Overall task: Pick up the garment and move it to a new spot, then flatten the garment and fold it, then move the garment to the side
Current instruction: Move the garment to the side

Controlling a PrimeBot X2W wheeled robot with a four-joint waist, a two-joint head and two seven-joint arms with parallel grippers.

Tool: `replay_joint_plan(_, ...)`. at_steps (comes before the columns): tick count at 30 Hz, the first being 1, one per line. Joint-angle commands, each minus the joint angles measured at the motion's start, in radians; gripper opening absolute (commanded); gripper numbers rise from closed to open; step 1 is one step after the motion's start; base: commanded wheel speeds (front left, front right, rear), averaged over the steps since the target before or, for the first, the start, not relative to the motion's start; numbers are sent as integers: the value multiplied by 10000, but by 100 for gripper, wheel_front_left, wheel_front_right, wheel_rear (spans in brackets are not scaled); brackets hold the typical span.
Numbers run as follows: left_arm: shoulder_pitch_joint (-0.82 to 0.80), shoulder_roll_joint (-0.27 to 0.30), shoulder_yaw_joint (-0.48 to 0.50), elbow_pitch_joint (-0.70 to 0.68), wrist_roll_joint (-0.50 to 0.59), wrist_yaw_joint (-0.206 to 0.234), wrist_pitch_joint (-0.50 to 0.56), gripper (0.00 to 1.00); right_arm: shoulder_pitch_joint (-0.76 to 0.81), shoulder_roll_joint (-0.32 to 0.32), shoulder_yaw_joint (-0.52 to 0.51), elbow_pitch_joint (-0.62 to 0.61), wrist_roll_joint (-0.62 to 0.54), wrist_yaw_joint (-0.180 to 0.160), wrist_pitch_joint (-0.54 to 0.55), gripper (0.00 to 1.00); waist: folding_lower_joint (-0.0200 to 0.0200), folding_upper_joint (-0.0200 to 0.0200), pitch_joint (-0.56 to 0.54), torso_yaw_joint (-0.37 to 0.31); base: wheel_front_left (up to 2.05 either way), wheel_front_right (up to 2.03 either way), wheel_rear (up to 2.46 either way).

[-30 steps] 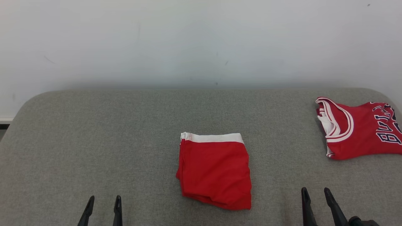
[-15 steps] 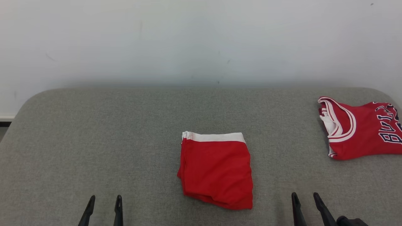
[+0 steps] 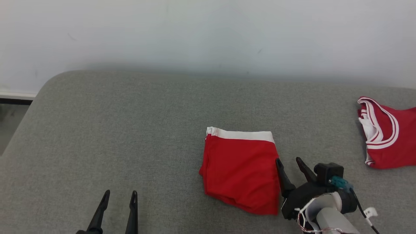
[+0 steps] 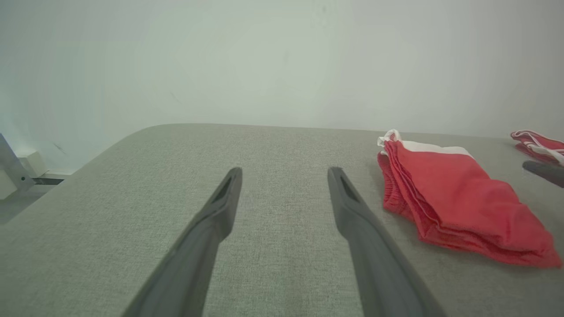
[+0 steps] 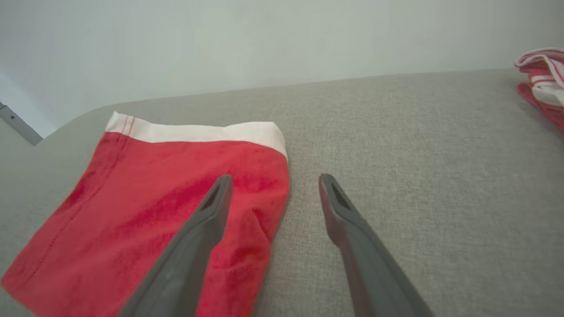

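Head view: right gripper (image 3: 288, 160) has reached the right edge of the folded red shorts (image 3: 240, 169) on the grey cushion (image 3: 130, 130), jaws spread, empty, ready to shift them aside. Left wrist view: left gripper (image 4: 287, 169), spread too, left of them. Right wrist view: one finger (image 5: 211, 211) overhangs them.

The folded red garment (image 3: 242, 169) is soft, matt cloth with a smooth white band, the worktop (image 3: 130, 130) is covered in coarse grey woven fabric, and the left gripper (image 3: 120, 192) and right gripper (image 3: 288, 159) have jaws of smooth, matt dark plastic.
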Motion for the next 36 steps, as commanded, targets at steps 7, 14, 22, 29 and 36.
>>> replay_joint_plan(7, -341, -45, -190, 96, -103, 13, -13, 100, -1629, 205, 14, 2732, 564, 12, 662, 100, -1, -1, 409, 650, 0, 0, 0)
replay_joint_plan(14, -290, -81, -76, 88, -184, 13, -13, 100, -1750, 403, 452, 3849, 1441, 12, 1040, 100, -1, -1, 441, 679, 0, 0, 0)
replay_joint_plan(22, -543, -100, -236, 150, -223, 13, -13, 100, -1538, 458, 2001, 3315, 3451, 12, 1504, 7, -1, -1, 588, 668, 0, 0, 0)
replay_joint_plan(29, -489, -104, -167, 142, -255, 13, -13, 100, -2030, 124, 2579, 3552, 3472, 10, 964, 0, -1, -1, 590, 456, 0, 0, 0)
replay_joint_plan(36, -499, -108, -300, 88, -336, 13, -13, 100, -2744, -1115, 3391, 3353, 3369, -4, 753, 0, -1, -1, 691, -50, 0, 0, 0)
